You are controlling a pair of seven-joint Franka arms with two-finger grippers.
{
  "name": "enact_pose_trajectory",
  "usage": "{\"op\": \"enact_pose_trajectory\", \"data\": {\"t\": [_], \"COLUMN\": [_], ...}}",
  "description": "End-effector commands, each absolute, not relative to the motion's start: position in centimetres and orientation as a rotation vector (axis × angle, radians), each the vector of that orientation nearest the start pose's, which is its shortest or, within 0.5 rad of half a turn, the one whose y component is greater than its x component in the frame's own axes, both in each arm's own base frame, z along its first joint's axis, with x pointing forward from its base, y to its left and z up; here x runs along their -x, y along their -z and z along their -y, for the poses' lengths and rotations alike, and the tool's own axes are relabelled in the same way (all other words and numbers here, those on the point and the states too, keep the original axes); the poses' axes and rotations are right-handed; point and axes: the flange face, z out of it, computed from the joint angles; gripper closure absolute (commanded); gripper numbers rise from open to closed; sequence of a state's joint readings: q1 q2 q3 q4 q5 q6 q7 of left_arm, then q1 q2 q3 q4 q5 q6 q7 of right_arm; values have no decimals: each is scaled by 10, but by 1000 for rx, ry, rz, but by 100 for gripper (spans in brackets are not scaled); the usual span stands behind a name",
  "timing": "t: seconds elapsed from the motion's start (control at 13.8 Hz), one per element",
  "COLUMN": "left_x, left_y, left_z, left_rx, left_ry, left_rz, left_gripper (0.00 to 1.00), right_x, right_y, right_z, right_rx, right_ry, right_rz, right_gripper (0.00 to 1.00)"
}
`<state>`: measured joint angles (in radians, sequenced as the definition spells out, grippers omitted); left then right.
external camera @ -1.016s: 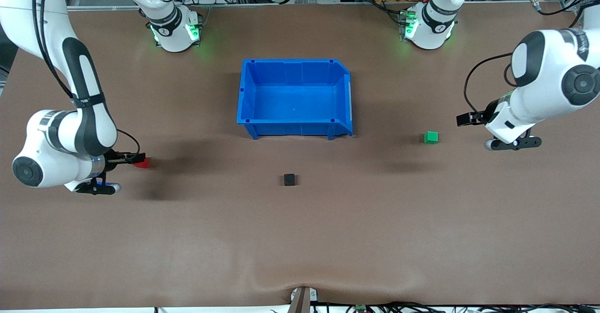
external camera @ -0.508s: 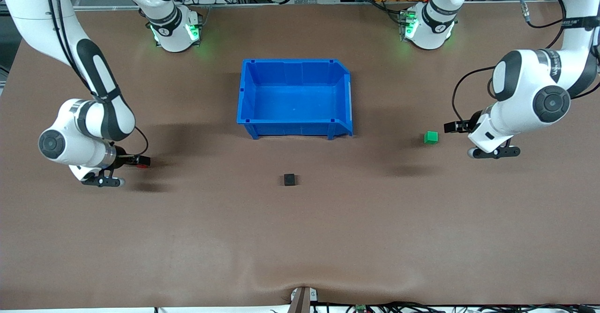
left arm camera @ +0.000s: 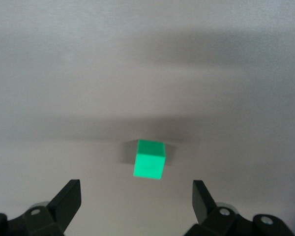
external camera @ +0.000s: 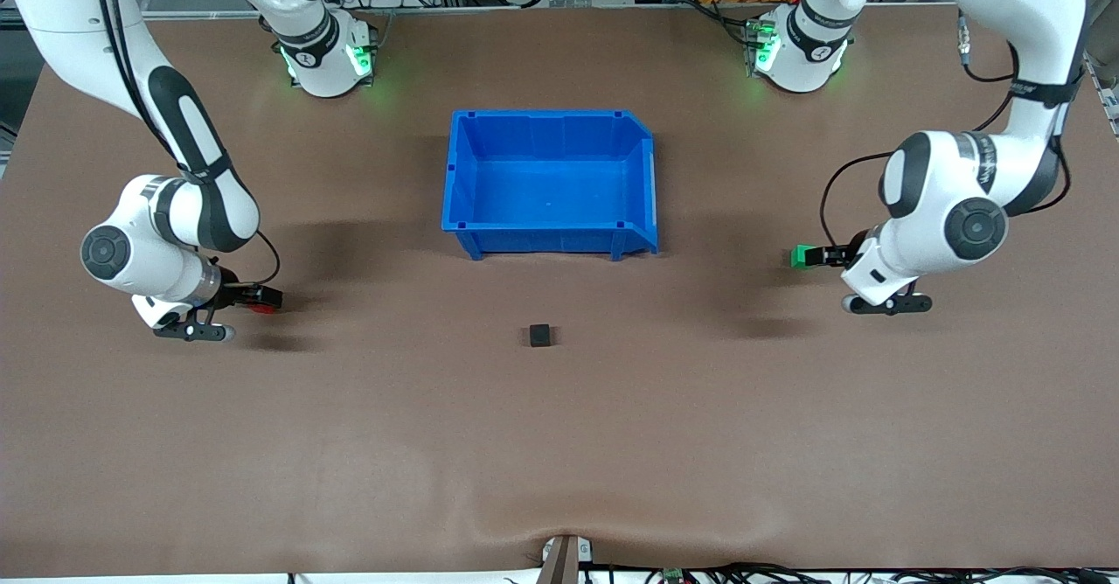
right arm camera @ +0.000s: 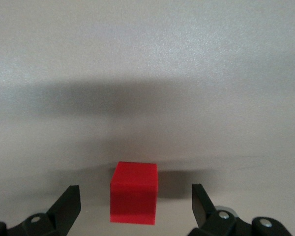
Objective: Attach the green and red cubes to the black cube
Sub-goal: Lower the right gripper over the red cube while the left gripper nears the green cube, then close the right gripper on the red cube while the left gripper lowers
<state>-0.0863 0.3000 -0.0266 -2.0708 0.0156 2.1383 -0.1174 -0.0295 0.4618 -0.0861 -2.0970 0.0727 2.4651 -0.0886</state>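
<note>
Black cube (external camera: 540, 335) sits alone near the middle of the table (external camera: 559, 444), a little nearer to the front camera than the blue bin (external camera: 551, 184); nothing touches it.

You can see the green cube (external camera: 800, 257) toward the left arm's end of the table. The left hand (external camera: 818, 256) is right over it, and its fingers (left arm camera: 68, 198) are spread wide apart. In the left wrist view the green cube (left arm camera: 149, 159) lies on the table between the lines of the two fingers, just ahead of their tips and apart from both.

You can see the red cube (external camera: 265, 306) toward the right arm's end of the table, mostly covered by the right hand (external camera: 260, 297). In the right wrist view the red cube (right arm camera: 133, 192) stands between the open fingers (right arm camera: 67, 205), with a clear gap on each side, so the hand is not closed on it.
</note>
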Motion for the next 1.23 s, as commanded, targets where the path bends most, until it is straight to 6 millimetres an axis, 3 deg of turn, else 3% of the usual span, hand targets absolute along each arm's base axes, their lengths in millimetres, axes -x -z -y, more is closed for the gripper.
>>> {"op": "enact_pose_trajectory", "data": {"t": [0.0, 0.07, 0.44, 0.65, 0.87, 0.94, 1.16], "left_x": [-558, -557, -554, -554, -549, -549, -548], "left_y": [-244, -231, -208, -203, -197, -195, -191], "left_z": [71, 71, 75, 81, 93, 91, 86], "left_rx": [3085, 3082, 3068, 3059, 3047, 3047, 3045], "left_ry": [-352, -373, -415, -414, -434, -437, -461], "left_rz": [-14, -13, 20, 86, 83, 83, 65], "left_gripper": [0, 0, 0, 7, 8, 10, 15], "right_x": [-562, -562, -557, -555, -559, -560, -563], "right_y": [-197, -196, -190, -184, -187, -188, -191], "right_z": [64, 64, 65, 67, 68, 70, 69], "right_rx": [3123, 3123, 3119, 3116, 3118, 3119, 3121], "right_ry": [-122, -127, -160, -181, -158, -151, -134], "right_rz": [-99, -99, -106, -116, -118, -122, -115], "right_gripper": [0, 0, 0, 36, 93, 100, 100]}}
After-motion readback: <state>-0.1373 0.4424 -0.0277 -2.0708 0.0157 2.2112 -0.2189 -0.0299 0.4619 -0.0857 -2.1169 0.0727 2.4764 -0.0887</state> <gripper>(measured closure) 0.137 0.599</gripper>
